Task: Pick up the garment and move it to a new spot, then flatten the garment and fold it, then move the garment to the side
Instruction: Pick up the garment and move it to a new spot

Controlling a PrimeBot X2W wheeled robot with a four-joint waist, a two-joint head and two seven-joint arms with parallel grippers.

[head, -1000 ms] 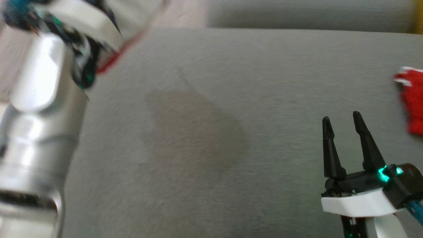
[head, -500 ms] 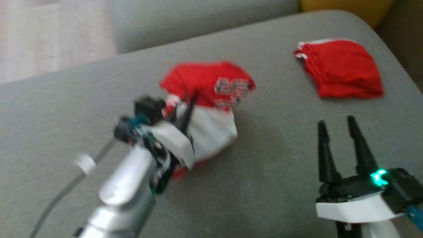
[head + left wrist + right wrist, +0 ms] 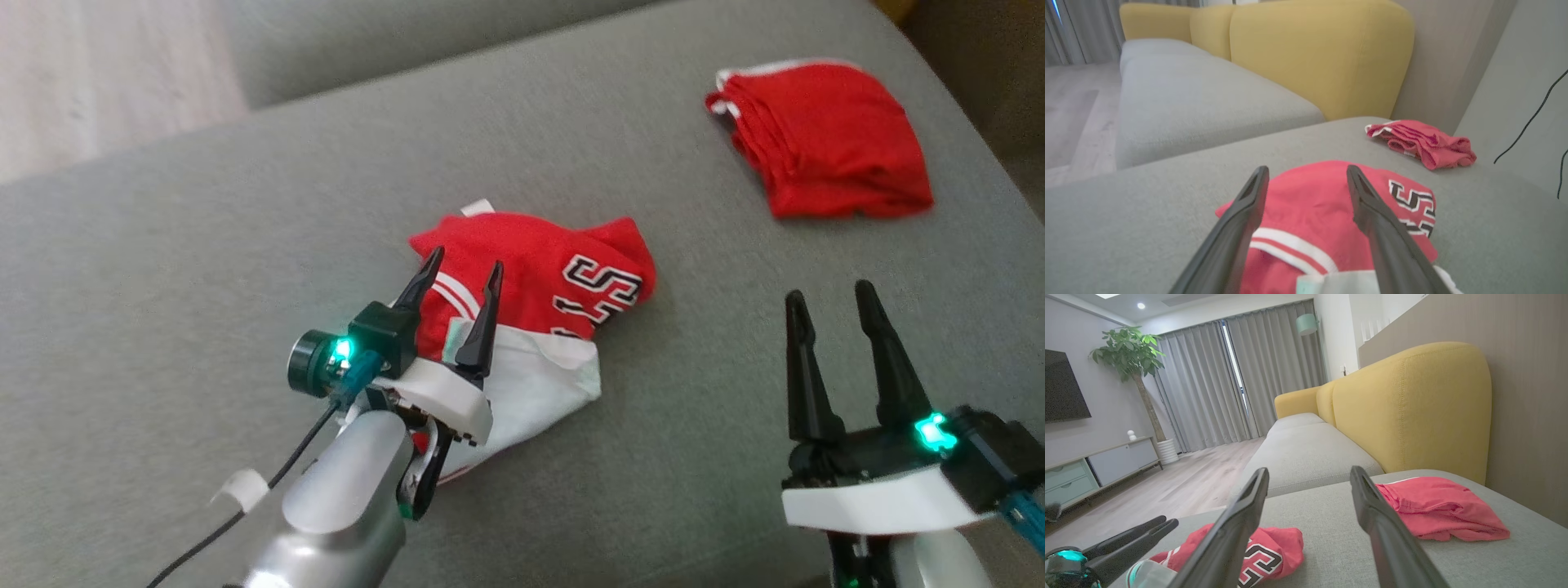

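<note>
The garment (image 3: 563,269) is a crumpled red and white jersey with black-and-white lettering, lying in a heap in the middle of the grey sofa seat (image 3: 204,245). My left gripper (image 3: 464,261) hovers open over its near left part, with nothing between the fingers. In the left wrist view the garment (image 3: 1310,192) lies just below and beyond the spread left gripper (image 3: 1306,169). My right gripper (image 3: 826,292) stands open and empty at the lower right, well apart from the garment. The right wrist view has the right gripper (image 3: 1308,470) open, with the garment (image 3: 1274,547) low on the left.
A folded red garment (image 3: 816,139) lies at the seat's far right corner, also seen as the folded red garment (image 3: 1421,141). A yellow backrest (image 3: 1310,53) rises behind the seat. Wooden floor (image 3: 98,73) lies beyond the seat's left edge.
The head camera has swung round. My left gripper brought the jersey over the seat, opened and let it go; it now rests in a heap. The right gripper stays open.
</note>
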